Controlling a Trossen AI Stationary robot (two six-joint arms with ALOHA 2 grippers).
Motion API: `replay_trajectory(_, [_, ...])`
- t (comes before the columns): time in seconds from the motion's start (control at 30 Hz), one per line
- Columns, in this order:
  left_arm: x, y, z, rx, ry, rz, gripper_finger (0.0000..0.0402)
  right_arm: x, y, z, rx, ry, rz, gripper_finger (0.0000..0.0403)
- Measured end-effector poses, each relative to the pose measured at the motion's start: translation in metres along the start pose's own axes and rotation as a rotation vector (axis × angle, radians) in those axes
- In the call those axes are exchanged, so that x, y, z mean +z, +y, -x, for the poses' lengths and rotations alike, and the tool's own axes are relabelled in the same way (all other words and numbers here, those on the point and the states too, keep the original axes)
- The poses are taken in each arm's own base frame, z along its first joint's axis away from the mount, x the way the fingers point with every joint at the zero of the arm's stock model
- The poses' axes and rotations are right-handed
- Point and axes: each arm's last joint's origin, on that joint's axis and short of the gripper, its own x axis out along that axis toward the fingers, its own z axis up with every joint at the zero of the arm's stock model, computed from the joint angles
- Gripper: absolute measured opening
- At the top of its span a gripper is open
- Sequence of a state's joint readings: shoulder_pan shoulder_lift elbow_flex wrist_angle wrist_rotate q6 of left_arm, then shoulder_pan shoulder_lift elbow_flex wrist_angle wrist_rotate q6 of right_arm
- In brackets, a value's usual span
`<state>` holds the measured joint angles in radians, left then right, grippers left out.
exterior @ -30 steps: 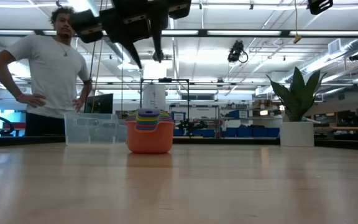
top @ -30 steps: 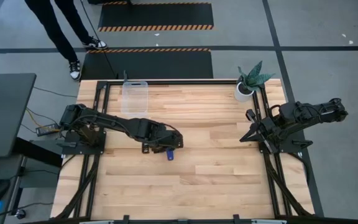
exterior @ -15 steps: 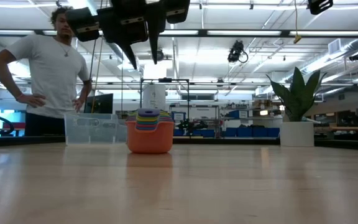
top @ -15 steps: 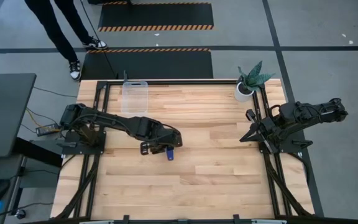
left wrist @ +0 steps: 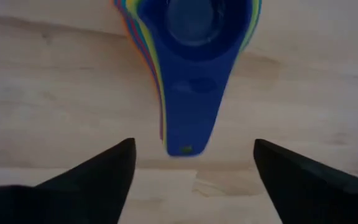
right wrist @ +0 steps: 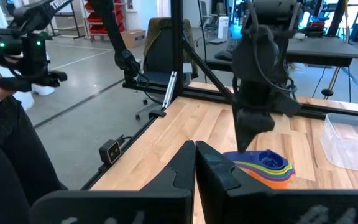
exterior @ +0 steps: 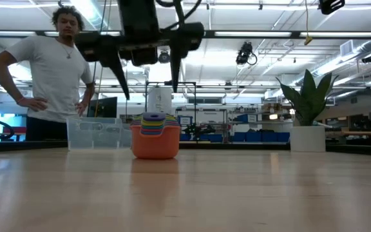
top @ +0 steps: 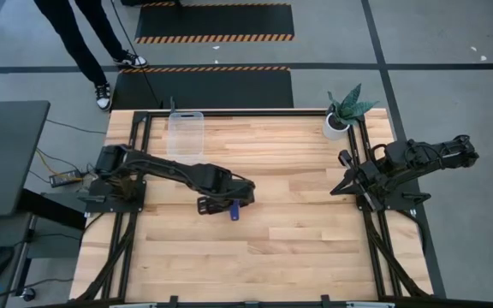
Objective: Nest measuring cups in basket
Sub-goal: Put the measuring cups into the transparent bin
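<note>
The left gripper (exterior: 145, 80) hangs released, fingers wide, directly above the nested measuring cups (exterior: 154, 137) on bare table (top: 315, 231), with the basket (top: 186, 133) well apart near the far edge.

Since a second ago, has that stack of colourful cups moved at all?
No. In the low view the stack of cups sits at the same spot before the clear basket. Only the left gripper above it changed, its jaws spreading wide apart.
</note>
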<state>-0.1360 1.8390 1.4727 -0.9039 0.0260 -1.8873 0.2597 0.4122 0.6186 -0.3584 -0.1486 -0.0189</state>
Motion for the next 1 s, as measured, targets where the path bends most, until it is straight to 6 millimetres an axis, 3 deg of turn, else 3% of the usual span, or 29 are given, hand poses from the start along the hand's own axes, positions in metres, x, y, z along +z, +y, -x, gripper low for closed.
replay_trajectory(0.17, [0.007, -0.003, -0.004, -0.001, -0.018, 0.000, 0.0353, 0.001, 0.000, 0.000, 0.001, -0.006, 0.001, 0.0019])
replay_trajectory(0.47, [0.009, -0.007, -0.028, 0.043, -0.015, 0.006, 0.0354, 0.002, 0.000, 0.000, 0.002, -0.016, 0.002, 0.0019])
replay_trajectory(1.0, [0.015, -0.009, -0.052, 0.093, 0.006, 0.005, 0.0354, 0.003, 0.000, 0.000, 0.002, -0.032, 0.005, 0.0019])
